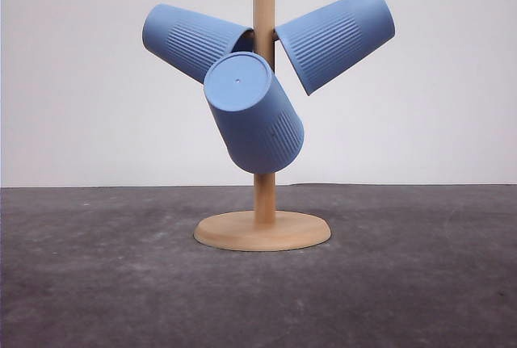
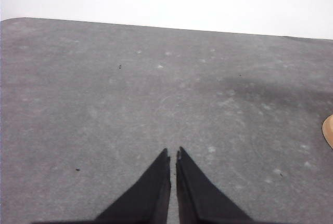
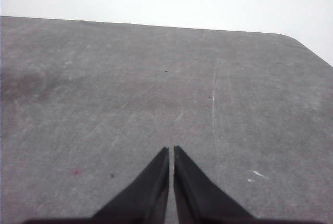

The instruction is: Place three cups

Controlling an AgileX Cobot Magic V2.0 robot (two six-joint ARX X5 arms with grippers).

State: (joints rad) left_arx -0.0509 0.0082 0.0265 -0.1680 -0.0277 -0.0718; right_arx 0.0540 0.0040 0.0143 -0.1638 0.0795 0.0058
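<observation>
Currently all three cups hang on the wooden stand (image 1: pixel 263 203) at frame centre: left cup (image 1: pixel 194 39) and right cup (image 1: pixel 335 39) tilted outward in the upper part, front cup (image 1: pixel 253 111) lower, base facing the camera. Stand sits on the grey table (image 1: pixel 97 283). Left gripper (image 2: pixel 173 155) fingers together, holding nothing; right gripper (image 3: pixel 171 150) likewise, over bare table.

Matt ribbed blue plastic cups (image 1: pixel 254 114) on a smooth pale wood stand (image 1: pixel 262 230); tabletop (image 1: pixel 97 283) grey, rough, scuffed; gripper fingers (image 2: pixel 151 193) matt black.
</observation>
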